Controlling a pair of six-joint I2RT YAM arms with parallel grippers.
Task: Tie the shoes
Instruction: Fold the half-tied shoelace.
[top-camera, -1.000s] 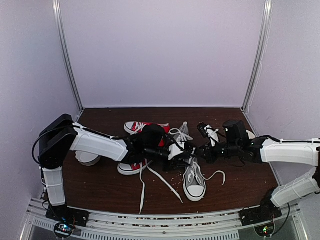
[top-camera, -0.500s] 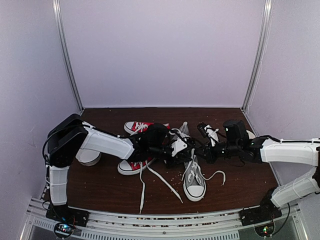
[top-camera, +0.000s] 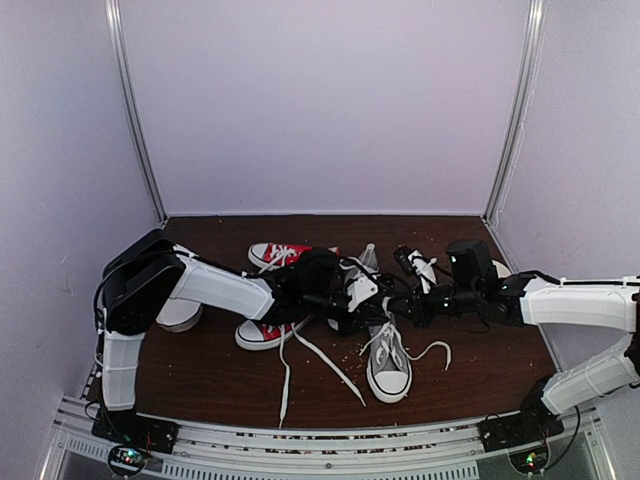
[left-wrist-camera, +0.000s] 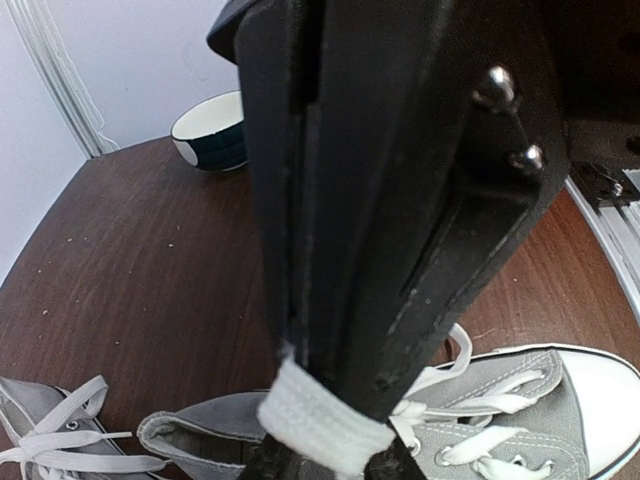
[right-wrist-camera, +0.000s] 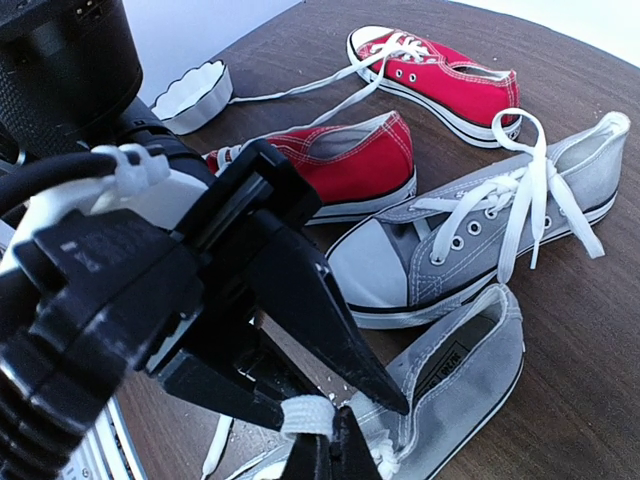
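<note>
Dark wooden table (top-camera: 200, 370) carries everything. Left tool (top-camera: 372, 310) and right tool (top-camera: 398, 308) meet tip to tip, only the right one clamped on white lace (right-wrist-camera: 305, 415), the left still part open. Directly below lies the near grey shoe (top-camera: 388, 365), toe toward the arms, equally near both. The other grey shoe (top-camera: 365, 258) sits just behind.

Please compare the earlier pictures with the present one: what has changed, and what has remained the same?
The left arm stretched further right, carrying the left tool closer to the right tool. Only the right tool is shut on white lace. The loose lace over the grey shoe shifted a little. The right arm, the grey shoe and the red shoes stayed in place.
</note>
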